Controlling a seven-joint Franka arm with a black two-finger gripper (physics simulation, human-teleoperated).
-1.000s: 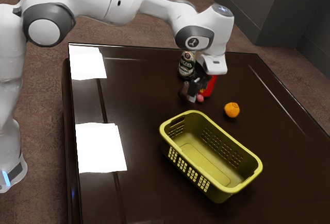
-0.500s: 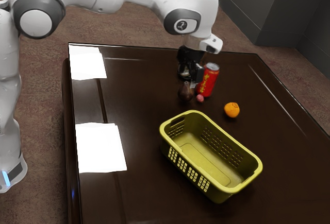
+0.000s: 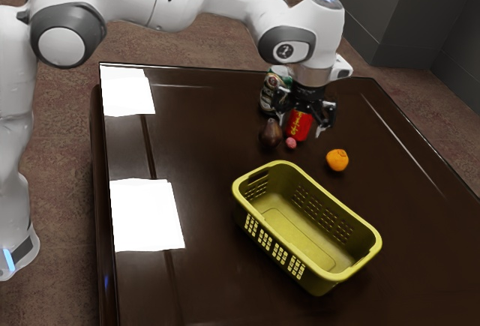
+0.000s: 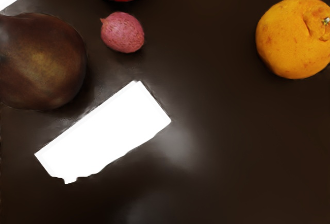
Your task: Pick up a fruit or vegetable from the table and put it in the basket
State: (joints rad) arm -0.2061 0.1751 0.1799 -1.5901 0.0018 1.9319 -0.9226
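My gripper (image 3: 301, 125) is open in front of the red can, its two fingers spread wide with nothing held. Below it on the table lie a small pink fruit (image 3: 291, 143) and a dark brown pear-shaped fruit (image 3: 270, 133). An orange (image 3: 337, 160) rests apart from them, nearer the yellow-green basket (image 3: 317, 249), whose inside holds nothing. From the wrist, the pink fruit (image 4: 123, 32) lies between the dark fruit (image 4: 40, 62) and the orange (image 4: 294, 37), closer to the dark one.
Behind the small fruits, the red can (image 3: 299, 125) is partly covered by my hand. A dark bottle or can with a pale label (image 3: 271, 95) stands beside it. The glossy brown table (image 3: 202, 139) carries bright white reflections.
Compared with half a second ago, my hand has moved toward the exterior view's right and turned, and both spread fingers now show. The fruits and basket have stayed put.
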